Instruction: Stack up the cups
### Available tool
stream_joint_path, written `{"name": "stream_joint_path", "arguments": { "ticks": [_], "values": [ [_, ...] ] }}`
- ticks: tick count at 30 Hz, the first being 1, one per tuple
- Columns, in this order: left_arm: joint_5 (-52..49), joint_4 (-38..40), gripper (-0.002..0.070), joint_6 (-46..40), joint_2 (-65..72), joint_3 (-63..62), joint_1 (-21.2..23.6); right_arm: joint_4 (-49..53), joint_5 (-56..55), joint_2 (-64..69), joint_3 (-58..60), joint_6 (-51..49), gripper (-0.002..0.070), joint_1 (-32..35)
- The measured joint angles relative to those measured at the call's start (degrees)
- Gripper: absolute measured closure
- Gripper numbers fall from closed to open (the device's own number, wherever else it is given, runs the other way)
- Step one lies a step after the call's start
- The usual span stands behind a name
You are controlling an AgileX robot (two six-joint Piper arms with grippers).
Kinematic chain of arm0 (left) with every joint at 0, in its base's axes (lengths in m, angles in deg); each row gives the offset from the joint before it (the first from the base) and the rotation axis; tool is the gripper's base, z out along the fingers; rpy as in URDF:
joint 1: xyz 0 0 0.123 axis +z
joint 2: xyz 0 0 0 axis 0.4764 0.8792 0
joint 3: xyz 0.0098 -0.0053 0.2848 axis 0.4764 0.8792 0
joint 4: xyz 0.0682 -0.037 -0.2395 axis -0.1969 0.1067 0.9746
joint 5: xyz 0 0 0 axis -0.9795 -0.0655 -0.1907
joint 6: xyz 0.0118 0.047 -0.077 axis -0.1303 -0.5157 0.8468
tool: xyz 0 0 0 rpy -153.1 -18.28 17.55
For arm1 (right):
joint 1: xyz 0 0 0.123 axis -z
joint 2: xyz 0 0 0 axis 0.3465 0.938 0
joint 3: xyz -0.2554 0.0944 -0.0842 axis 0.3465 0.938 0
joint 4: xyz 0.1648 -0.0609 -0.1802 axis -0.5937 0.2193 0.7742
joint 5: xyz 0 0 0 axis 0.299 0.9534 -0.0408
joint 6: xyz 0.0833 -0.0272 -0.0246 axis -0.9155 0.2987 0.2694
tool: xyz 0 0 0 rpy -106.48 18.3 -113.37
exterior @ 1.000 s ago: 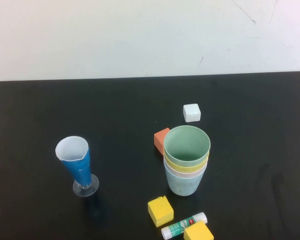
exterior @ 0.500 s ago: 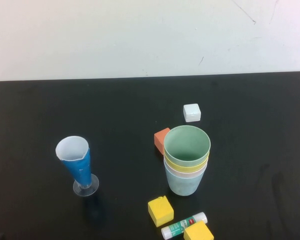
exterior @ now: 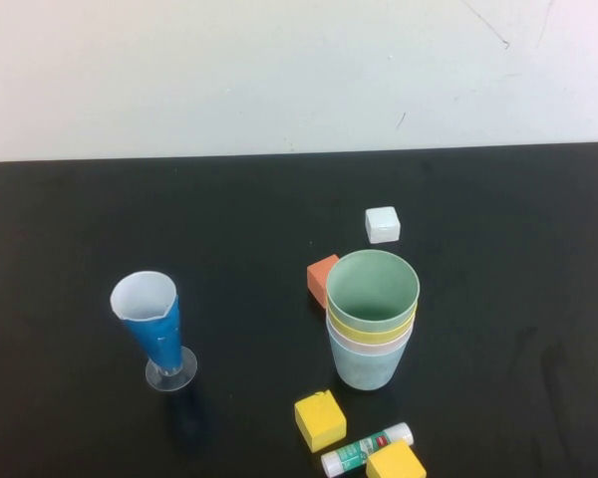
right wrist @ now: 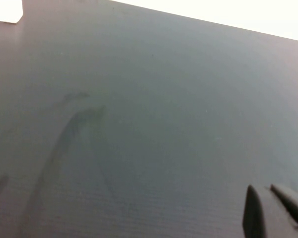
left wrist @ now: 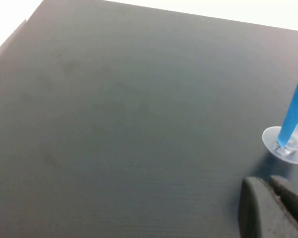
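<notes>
Four cups sit nested, no change vs a sec ago, so stacking looks done. My left gripper & right gripper hang clenched, empty, off the table.

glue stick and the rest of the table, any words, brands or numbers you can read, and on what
Glue stick: its green label carries print, too small and blurred to read.
Blue-and-white cone cup: a faint pale mark, not legible.
Stacked cups and the blocks: no text visible.
Left gripper and right gripper, both shut over the table: no markings visible.
</notes>
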Motion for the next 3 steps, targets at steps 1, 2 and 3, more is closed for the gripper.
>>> {"name": "stream_joint_path", "arguments": {
  "ticks": [1,2,3],
  "values": [
    [0.00,0.00,0.0676,-1.52,0.00,0.00,0.00,0.00,0.00,0.00,0.00,0.05,0.0678,0.00],
    [0.00,0.00,0.0676,-2.82,-0.04,0.00,0.03,0.00,0.00,0.00,0.00,0.05,0.0678,0.00],
    [0.00,0.00,0.0676,-3.64,-0.13,0.00,0.03,0.00,0.00,0.00,0.00,0.05,0.0678,0.00]
  ]
}}
